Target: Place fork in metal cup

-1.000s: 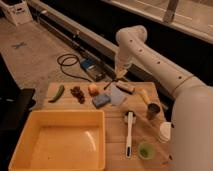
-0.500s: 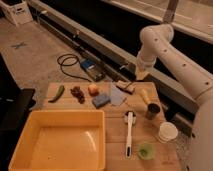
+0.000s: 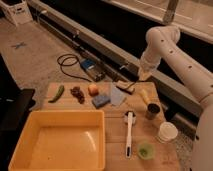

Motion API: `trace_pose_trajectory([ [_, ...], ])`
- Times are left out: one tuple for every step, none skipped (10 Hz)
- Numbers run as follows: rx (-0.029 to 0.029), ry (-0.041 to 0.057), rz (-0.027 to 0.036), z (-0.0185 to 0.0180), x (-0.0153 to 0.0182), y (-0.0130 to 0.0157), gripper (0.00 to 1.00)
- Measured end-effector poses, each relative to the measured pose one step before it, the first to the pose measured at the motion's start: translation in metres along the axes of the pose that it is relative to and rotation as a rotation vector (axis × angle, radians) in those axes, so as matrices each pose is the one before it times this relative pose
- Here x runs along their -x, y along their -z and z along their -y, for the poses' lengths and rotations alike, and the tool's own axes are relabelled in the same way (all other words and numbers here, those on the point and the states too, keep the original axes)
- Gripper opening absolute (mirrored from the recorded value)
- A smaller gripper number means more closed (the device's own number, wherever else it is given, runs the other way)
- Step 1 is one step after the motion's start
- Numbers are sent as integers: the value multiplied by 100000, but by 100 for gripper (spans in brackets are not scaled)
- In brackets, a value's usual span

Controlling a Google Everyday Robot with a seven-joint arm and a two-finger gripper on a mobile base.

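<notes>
Silvery and thin, the fork does not show plainly anywhere: not on the board, not sticking out of the metal cup (image 3: pixel 153 111), and not clearly at the gripper (image 3: pixel 144 76). The cup stands upright near the board's right edge, and nothing shows above its rim. So the placing looks not yet done.

The gripper hangs above the far right corner of the board, beyond the cup, up and away from it, with its jaws clenched tight. A sliver as slim as the fork could be pinched there, but I cannot tell whether it is. If it is, the pick-up is done. What would remain is carrying it over the cup, lowering it tines or handle first into the mouth, and letting go. If it is not, the fork has yet to be found and grasped.

A yellowish object (image 3: pixel 144 95) lies just beyond the cup, between it and the gripper. A white paper cup (image 3: pixel 166 132) stands on the near side of the metal one, and a low green cup (image 3: pixel 146 150) sits nearer yet. To the left of these lies a long white brush (image 3: pixel 129 132). Further left are a grey cloth (image 3: pixel 117 95), a blue sponge (image 3: pixel 100 101) and a yellow tub (image 3: pixel 20 145).
</notes>
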Motion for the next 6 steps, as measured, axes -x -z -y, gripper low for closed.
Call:
trace_pose_trajectory([
  [206, 597, -24, 98, 313, -181, 0],
  [-647, -565, -1550, 283, -183, 76, 0],
  [-820, -1097, -914, 369, -325, 153, 0],
  [-1203, -2634, -1703, 246, -894, 200, 0],
  [-982, -1961, -1214, -185, -689, 343, 0],
  [-1384, -2059, -1329, -248, -814, 577, 0],
])
